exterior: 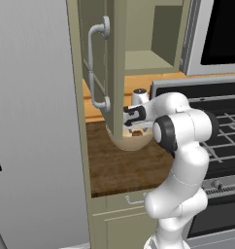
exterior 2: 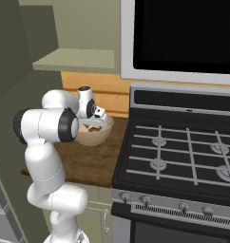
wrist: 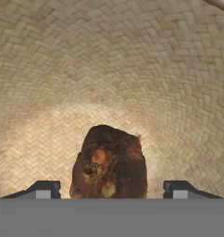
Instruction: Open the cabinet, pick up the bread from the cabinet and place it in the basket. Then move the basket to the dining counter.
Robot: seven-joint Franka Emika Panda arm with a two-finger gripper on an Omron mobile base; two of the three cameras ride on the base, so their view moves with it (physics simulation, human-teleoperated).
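The brown bread lies on the woven inside of the pale tan basket. My gripper hangs just over it, open, with a gap between each finger tip and the bread. From the base the basket stands on the narrow dark wood worktop, and the gripper points down into it. The tall cabinet's door is swung open, showing its silver bar handle and a bare shelf. The dining counter is out of view.
A black stove with grey grates stands right of the worktop, with a microwave above it. A grey fridge side walls the left. The open door hangs just left of my hand.
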